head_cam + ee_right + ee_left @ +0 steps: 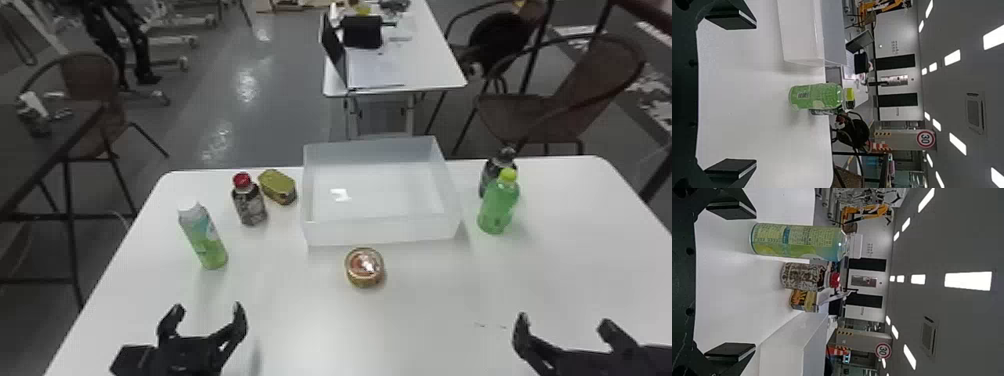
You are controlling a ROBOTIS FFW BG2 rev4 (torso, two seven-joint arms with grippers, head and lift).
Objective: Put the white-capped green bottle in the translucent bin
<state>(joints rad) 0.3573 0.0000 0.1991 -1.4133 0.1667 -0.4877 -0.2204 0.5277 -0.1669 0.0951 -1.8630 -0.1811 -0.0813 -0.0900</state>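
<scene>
Here's the white-capped green bottle, upright at nine o'clock on the white tabletop, with the slanting side edge out at its nine. Open surface runs from its base toward three o'clock, up to the rectangular translucent plastic bin, sitting at twelve against the far edge. Between one and two from the bottle stands a dark, red-capped bottle; past it, an oblong gold-green tin near the bin's nine-o'clock wall. The round tin sits just off the bin's six; a yellow-capped green bottle stands at its three.

And the arms! Left pincer, at the bottle's six, fingers spread wide, pointing toward twelve, a gap before the base. Right pincer waits around five o'clock, open too.
</scene>
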